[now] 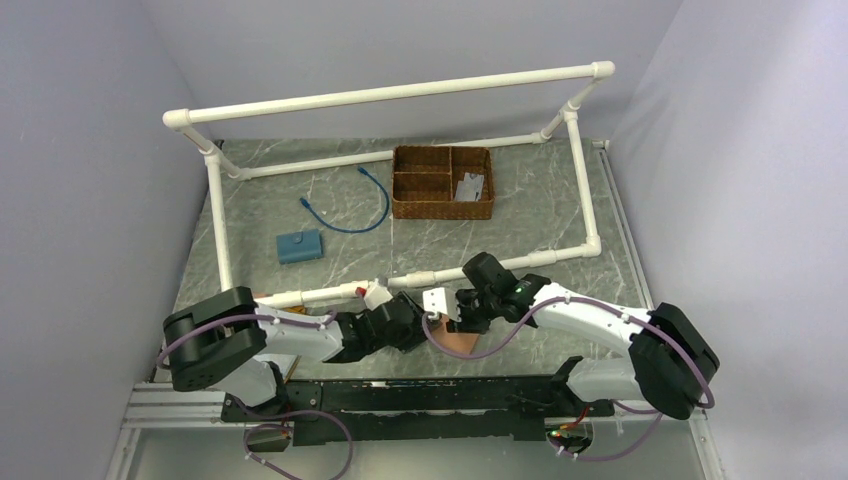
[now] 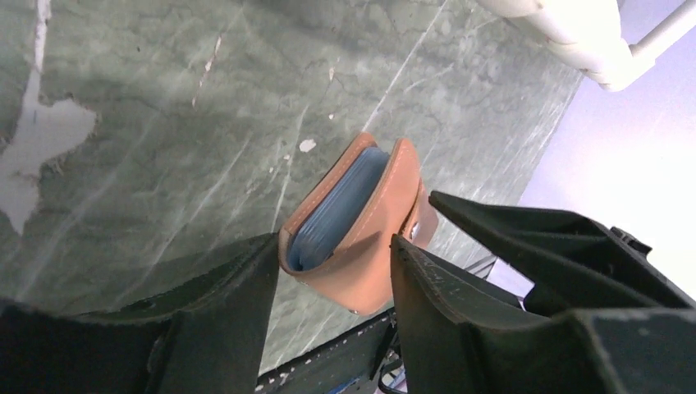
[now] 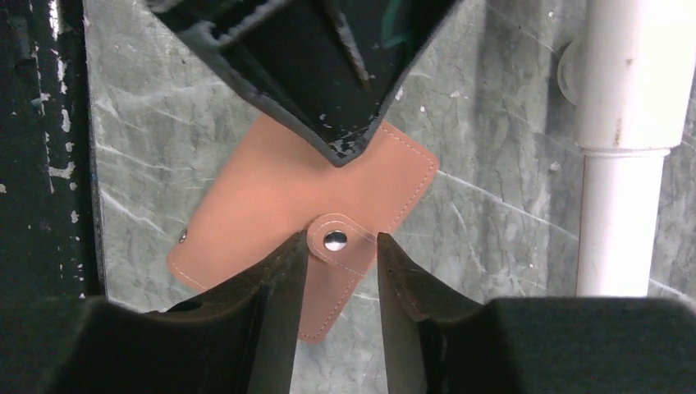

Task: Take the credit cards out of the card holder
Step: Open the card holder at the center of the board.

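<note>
The card holder (image 2: 361, 238) is clamped in the left gripper (image 2: 335, 246), its snap tab (image 3: 336, 264) pinched by the right gripper (image 3: 341, 238), apparently for unsnapping.

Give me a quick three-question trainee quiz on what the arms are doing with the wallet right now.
1. True or false: the card holder lies in the basket.
2. Multiple choice: in the right wrist view, what sits between the right gripper's fingers? A) the snap strap B) a blue cable C) a loose card
3. Fill in: the lining showing between the left gripper's fingers is ____.

Key: 1 false, it is up front between the two grippers; 2 A; 3 blue.
</note>
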`<state>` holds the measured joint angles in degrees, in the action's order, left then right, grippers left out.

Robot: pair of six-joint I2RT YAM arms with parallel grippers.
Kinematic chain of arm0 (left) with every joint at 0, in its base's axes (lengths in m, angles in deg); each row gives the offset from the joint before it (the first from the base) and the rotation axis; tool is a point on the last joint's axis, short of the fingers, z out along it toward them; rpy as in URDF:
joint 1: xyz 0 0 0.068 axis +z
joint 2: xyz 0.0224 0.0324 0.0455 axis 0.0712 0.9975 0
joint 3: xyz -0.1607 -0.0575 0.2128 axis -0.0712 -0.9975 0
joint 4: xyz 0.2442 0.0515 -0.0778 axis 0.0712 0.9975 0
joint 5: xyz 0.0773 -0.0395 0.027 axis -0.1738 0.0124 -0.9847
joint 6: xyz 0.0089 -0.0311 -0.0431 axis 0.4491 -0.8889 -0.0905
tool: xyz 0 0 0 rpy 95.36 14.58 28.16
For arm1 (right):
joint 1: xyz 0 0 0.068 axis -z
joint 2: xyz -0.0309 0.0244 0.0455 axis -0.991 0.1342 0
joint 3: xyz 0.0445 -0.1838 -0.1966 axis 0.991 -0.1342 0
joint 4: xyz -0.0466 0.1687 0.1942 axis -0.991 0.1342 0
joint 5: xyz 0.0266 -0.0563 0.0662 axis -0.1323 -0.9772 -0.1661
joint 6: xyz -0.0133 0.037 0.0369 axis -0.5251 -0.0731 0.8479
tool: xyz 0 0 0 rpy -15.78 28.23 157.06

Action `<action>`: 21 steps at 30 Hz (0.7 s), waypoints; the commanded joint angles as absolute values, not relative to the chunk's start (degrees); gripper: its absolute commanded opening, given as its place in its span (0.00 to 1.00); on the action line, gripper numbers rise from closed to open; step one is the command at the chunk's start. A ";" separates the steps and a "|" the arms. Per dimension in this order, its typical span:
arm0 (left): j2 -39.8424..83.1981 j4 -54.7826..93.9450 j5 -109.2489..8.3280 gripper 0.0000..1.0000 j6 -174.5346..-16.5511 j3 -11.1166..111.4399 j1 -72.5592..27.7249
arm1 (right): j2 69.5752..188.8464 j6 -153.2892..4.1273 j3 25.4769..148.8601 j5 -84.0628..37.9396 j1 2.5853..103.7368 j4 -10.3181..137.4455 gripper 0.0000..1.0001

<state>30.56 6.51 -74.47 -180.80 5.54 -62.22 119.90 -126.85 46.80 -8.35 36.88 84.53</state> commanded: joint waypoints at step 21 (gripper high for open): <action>36.06 13.28 -68.85 0.00 -167.95 6.31 -57.02 | 119.91 -119.67 49.77 -12.28 43.62 82.77 0.00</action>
